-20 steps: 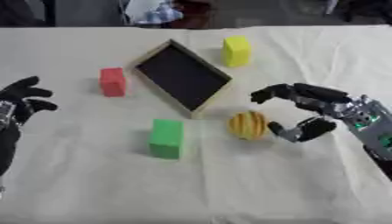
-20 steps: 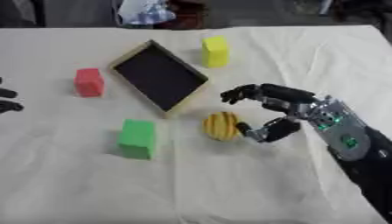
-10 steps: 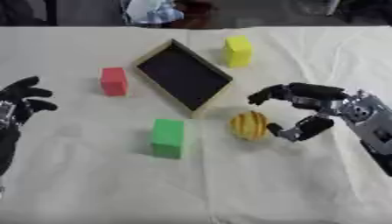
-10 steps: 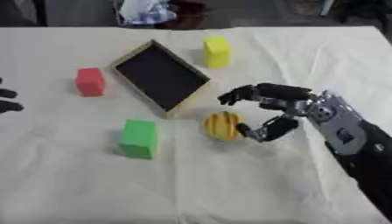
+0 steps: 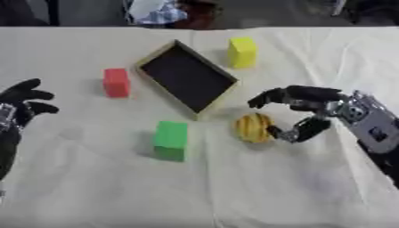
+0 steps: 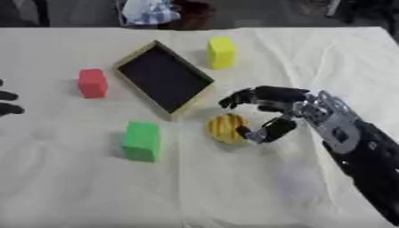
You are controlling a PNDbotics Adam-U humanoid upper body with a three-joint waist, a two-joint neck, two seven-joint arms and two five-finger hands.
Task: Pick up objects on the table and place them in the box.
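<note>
Cloth-covered desk (image 5: 93,187) filling nearly the whole frame. Just above centre, a flat box (image 5: 185,76) with a pale rim and dark inside, lying askew with one corner toward the top, empty as far as visible. Near the top, just right of the box, a yellow block (image 5: 242,52), standing apart from the rim. Left of the box, a red block (image 5: 116,82), also apart from it. Below the box, left of centre, a green block (image 5: 171,140) on the cloth, well clear of both hands.

Right of the box's lower corner, a yellow bread roll (image 5: 252,128) with darker stripes, resting on the desk close to the rim but seemingly not touching it.

From the right edge, right hand (image 6: 300,107) reaching in toward the roll, black fingers (image 6: 248,95) curved wide over its upper right and thumb bent in beside its right flank; a clear gap above the roll, thumb tip very near or just at its side, cannot tell which. Nothing held; roll on the cloth.

At the left edge, mid-height, left hand (image 5: 22,100) idle, fingers spread and relaxed, holding nothing, well apart from every block. In the right eye view only its fingertips showing at the edge.

Beyond the far edge of the desk, dark floor and a crumpled pale bundle (image 5: 154,10) at the top.
</note>
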